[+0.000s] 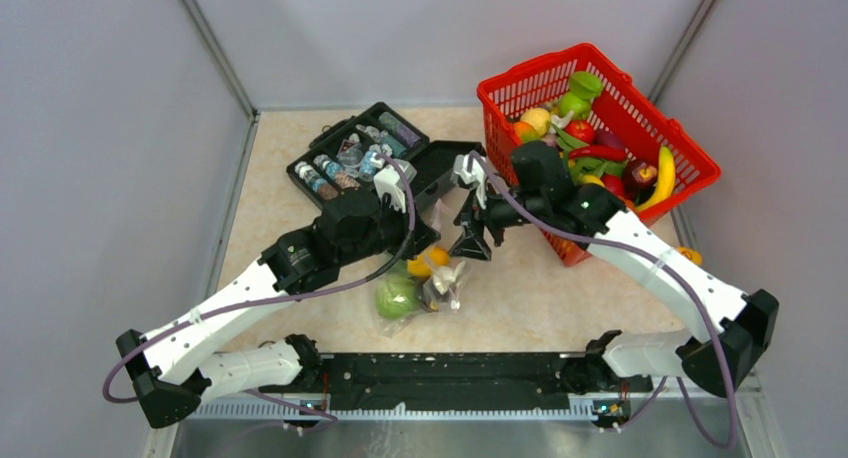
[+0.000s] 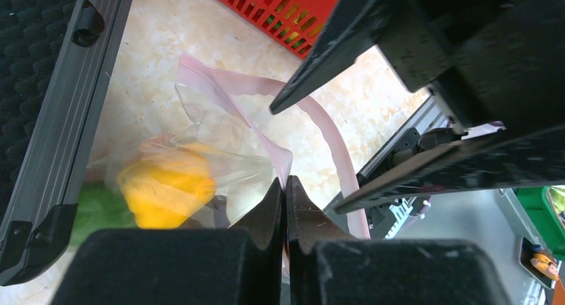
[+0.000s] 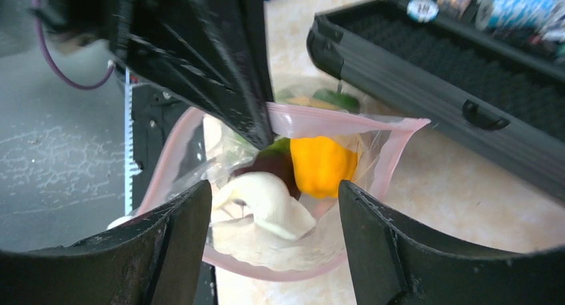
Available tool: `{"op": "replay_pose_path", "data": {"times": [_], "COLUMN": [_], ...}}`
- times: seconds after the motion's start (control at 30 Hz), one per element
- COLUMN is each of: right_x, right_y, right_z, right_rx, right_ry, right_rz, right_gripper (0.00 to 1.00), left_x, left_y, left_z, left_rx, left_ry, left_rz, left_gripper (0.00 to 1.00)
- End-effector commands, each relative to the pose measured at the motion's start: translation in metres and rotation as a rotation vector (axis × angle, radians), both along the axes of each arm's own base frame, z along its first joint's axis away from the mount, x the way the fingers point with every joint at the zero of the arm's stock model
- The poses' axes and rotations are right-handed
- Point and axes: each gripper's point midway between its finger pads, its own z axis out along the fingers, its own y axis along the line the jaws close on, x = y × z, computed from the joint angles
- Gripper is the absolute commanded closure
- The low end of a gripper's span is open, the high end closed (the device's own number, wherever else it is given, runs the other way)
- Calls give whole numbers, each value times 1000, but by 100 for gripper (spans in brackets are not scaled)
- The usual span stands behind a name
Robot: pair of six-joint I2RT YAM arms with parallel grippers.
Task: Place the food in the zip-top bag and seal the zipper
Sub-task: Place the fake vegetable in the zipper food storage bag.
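Note:
The clear zip-top bag lies on the table in front of the black case. It holds a green cabbage, a yellow pepper, a white radish and a dark purple fruit. My left gripper is shut on the pinkish zipper and holds one side of the mouth up. In the top view it is at the bag's far edge. My right gripper is open and empty just above the open mouth, and shows next to the left one in the top view.
A red mesh basket full of toy fruits and vegetables stands at the back right. An open black case with small bottles lies behind the bag. An orange piece lies by the right arm.

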Motion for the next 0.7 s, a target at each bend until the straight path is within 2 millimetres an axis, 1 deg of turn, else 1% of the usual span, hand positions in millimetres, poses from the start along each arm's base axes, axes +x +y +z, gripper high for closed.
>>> {"op": "replay_pose_path", "data": {"times": [0.0,0.1,0.17,0.23,0.3,0.37,0.47,0.5,0.57,0.6,0.67], "right_x": [-15,-9,5,23,42,61,86,94,106,116,128], "right_y": [-4,-16,-30,-52,-73,-100,-141,-154,-176,-196,-214], "right_z": [55,76,92,106,115,124,126,122,117,111,98], "right_rx": [177,245,294,333,334,322,255,220,204,192,190], "right_ry": [-188,-294,-375,-439,-470,-480,-460,-435,-331,-279,-181], "right_rz": [46,-52,-190,-368,-541,-738,-1023,-1102,-1229,-1309,-1350], "right_gripper": [32,33,31,29,29,29,29,30,31,31,32], "left_x": [0,0,-2,-5,-7,-7,-5,-5,-5,-5,-6], "left_y": [1,3,3,3,2,1,-1,-2,-3,-3,-3], "left_z": [27,32,38,45,49,49,43,42,39,38,37], "left_rx": [-75,-95,-118,-144,-160,-160,-144,-140,-131,-129,-124], "left_ry": [-50,-67,-84,-102,-112,-111,-96,-92,-81,-77,-74], "left_rz": [13,18,8,-7,-18,-23,-24,-25,-27,-28,-30], "left_gripper": [100,100,100,100,100,100,100,100,100,100,100]}}
